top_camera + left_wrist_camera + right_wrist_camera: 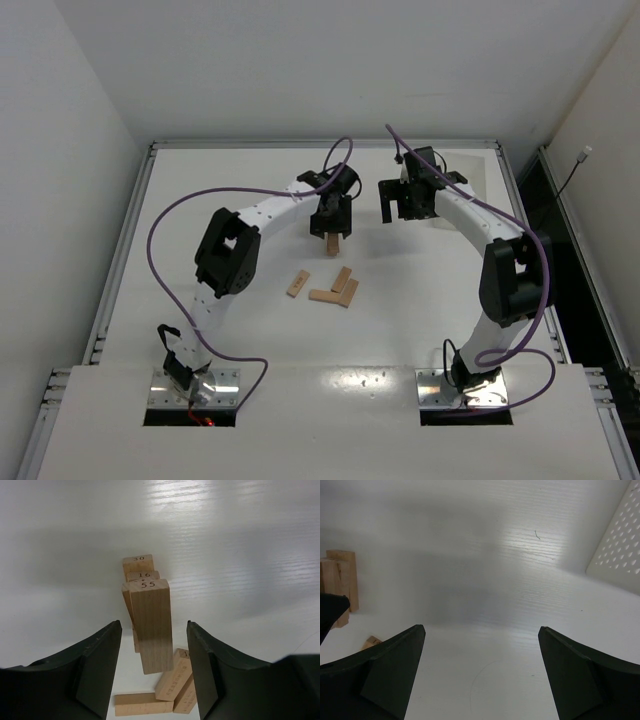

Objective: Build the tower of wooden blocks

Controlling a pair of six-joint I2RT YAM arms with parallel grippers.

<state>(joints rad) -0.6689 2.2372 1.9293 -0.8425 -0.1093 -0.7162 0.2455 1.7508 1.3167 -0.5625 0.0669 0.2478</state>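
The left gripper [154,625] hung spread over the tower [150,605], one finger on each side of its top block, marked 55, with a gap showing on both sides. Under that block, others marked 16 and 30 sat slightly askew. Four loose wood blocks [322,296] lay on the tabletop [430,300], just behind this gripper toward the arm bases. The right gripper [480,630] was spread wide around nothing, with the tower off to its left and the white tray [620,540] ahead to its right.
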